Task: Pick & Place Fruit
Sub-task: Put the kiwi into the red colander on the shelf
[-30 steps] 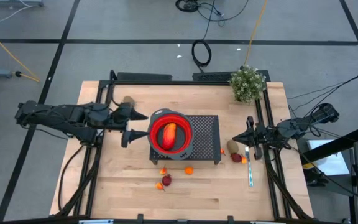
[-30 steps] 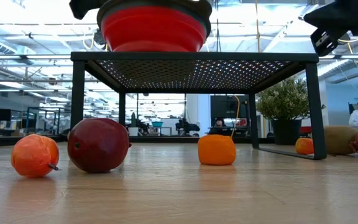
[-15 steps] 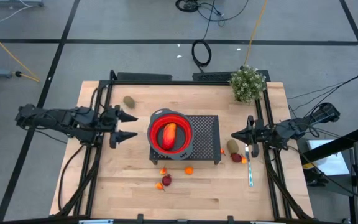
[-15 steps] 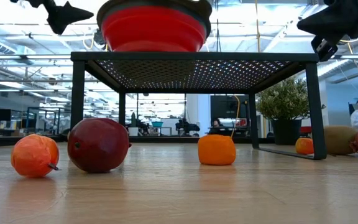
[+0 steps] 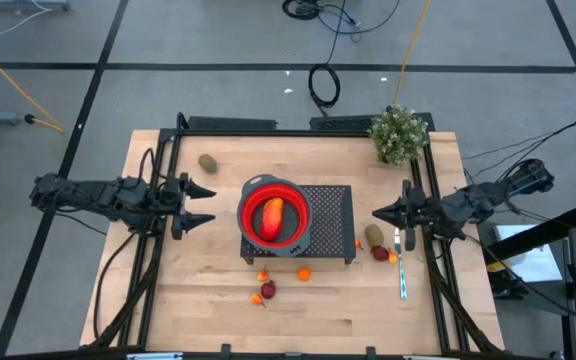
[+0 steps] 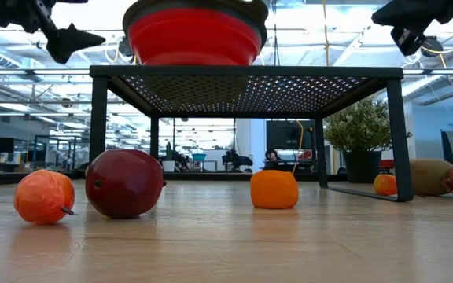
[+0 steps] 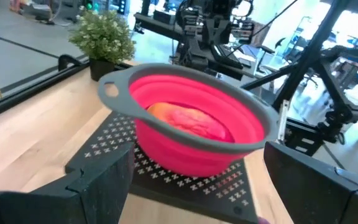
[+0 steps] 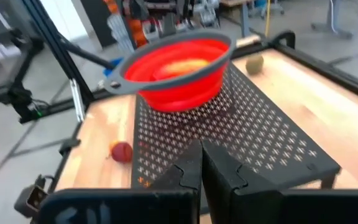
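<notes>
Nearest the front edge of the pale wooden table [image 5: 198,300] lie a dark red round fruit [image 6: 124,182] touching a small orange ball [image 6: 45,196], with a second orange ball [image 6: 274,189] just to the side. Behind them, the long red-orange-yellow fruit [image 5: 272,214] rests inside the red collapsible silicone bowl [image 5: 294,236] on the black perforated metal stand [image 5: 333,205]. Beside the stand's right legs sit a brown oval fruit [image 5: 374,235] and another dark red piece [image 5: 380,253]; a second brown oval [image 5: 207,162] lies alone toward the far left. Bare wood lies between my left gripper [image 5: 205,204] and the bowl. That gripper hangs fully spread, holding nothing. My right gripper [image 5: 377,214] hovers pinched together, empty, above the right-hand fruit.
</notes>
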Robot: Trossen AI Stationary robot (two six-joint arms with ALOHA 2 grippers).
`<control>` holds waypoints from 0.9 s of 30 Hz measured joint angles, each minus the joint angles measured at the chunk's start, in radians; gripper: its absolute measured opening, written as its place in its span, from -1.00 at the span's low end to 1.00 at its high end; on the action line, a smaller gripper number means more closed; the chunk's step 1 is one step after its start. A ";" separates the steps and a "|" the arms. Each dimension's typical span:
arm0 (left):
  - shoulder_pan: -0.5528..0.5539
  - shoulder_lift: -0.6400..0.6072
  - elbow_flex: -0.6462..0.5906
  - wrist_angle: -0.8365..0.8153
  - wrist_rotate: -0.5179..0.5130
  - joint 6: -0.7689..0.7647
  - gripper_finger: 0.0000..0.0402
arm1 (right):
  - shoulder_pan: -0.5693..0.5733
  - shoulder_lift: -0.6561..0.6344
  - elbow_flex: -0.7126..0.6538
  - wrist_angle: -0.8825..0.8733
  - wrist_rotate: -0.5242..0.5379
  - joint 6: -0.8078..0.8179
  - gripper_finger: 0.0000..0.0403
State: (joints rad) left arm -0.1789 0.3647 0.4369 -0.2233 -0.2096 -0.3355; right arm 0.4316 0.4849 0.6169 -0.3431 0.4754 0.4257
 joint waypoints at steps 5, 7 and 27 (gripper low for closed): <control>0.000 -0.047 -0.052 0.022 -0.020 0.000 0.77 | 0.000 0.080 0.118 -0.175 -0.002 0.085 -1.00; 0.000 -0.062 -0.068 0.022 -0.020 0.000 0.77 | 0.000 0.113 0.158 -0.234 -0.003 0.113 -1.00; 0.000 -0.119 -0.113 0.047 -0.021 0.013 0.77 | -0.037 0.507 0.392 -0.829 -0.227 0.377 -1.00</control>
State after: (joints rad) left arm -0.1787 0.2455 0.3241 -0.1768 -0.2306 -0.3225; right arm 0.3951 0.9918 1.0088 -1.1718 0.2488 0.8024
